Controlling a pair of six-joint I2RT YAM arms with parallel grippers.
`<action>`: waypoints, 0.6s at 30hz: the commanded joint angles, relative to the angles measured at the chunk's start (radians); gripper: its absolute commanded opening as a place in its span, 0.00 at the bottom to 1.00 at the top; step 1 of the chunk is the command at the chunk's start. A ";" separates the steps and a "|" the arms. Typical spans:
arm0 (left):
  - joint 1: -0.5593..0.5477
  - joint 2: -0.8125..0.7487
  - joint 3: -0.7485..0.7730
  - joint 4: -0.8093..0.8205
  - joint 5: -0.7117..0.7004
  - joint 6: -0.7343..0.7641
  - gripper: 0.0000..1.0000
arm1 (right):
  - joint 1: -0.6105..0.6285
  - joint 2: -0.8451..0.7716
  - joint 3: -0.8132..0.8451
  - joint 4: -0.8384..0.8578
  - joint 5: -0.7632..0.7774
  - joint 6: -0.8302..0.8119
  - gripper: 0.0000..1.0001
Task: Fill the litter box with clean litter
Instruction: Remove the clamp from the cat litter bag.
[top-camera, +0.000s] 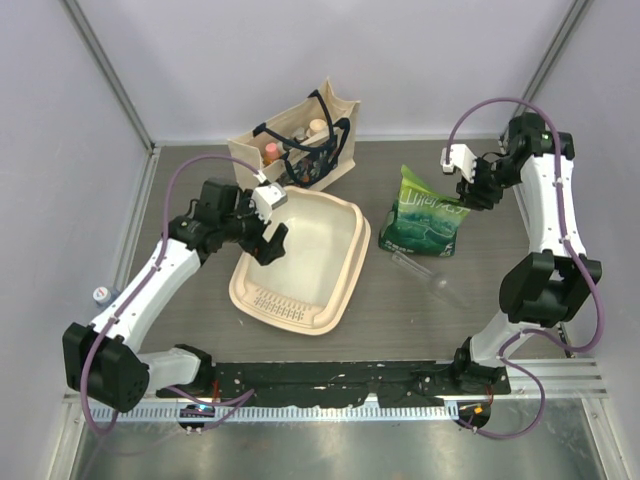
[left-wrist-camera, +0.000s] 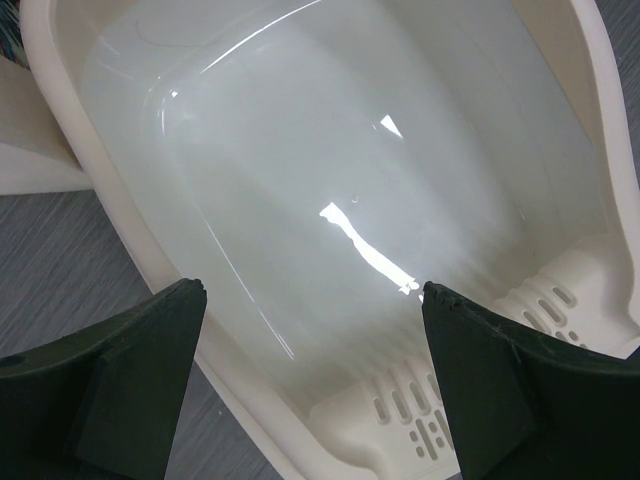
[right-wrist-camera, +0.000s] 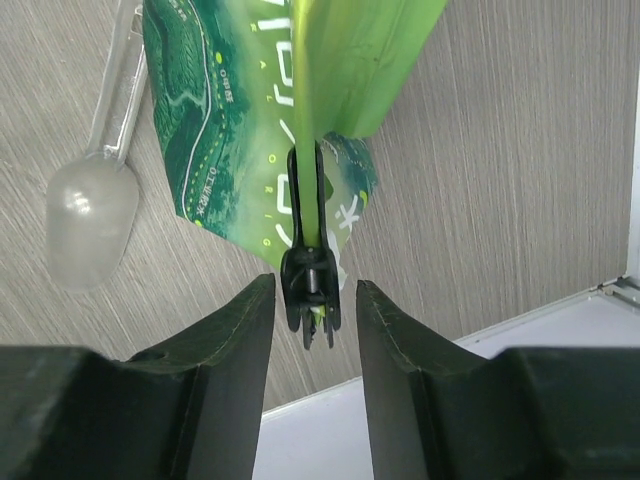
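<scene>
The litter box (top-camera: 320, 235) is a cream tray at centre-left with a slotted strip at its near end, and its glossy inside (left-wrist-camera: 330, 150) is bare. Clean litter is out of view. My left gripper (top-camera: 270, 245) hangs open over the tray's left side, and its fingers are well above the far-left part of its bare inside. A green bag (top-camera: 425, 215) stands on the right. My right gripper (top-camera: 476, 195) is at the bag's top edge. A black clip (right-wrist-camera: 310, 275) on the bag (right-wrist-camera: 250, 120) sits between its jaws (right-wrist-camera: 313, 285), with a small gap on each side.
A canvas tote bag (top-camera: 335, 125) holding bottles stands behind the tray. A clear plastic scoop (top-camera: 425, 275) lies on the table in front of the green bag, and the right wrist view shows this scoop (right-wrist-camera: 95, 200) too. The table's rear edge and the wall are close behind the right gripper.
</scene>
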 joint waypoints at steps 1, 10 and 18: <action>-0.003 -0.027 -0.008 0.031 -0.001 -0.007 0.95 | 0.013 0.027 0.041 -0.161 0.009 0.022 0.42; -0.003 -0.031 -0.012 0.035 -0.008 -0.005 0.95 | 0.013 0.053 0.055 -0.161 0.053 0.036 0.36; -0.003 -0.021 -0.012 0.038 -0.003 -0.007 0.95 | 0.013 0.036 0.087 -0.161 0.041 0.042 0.34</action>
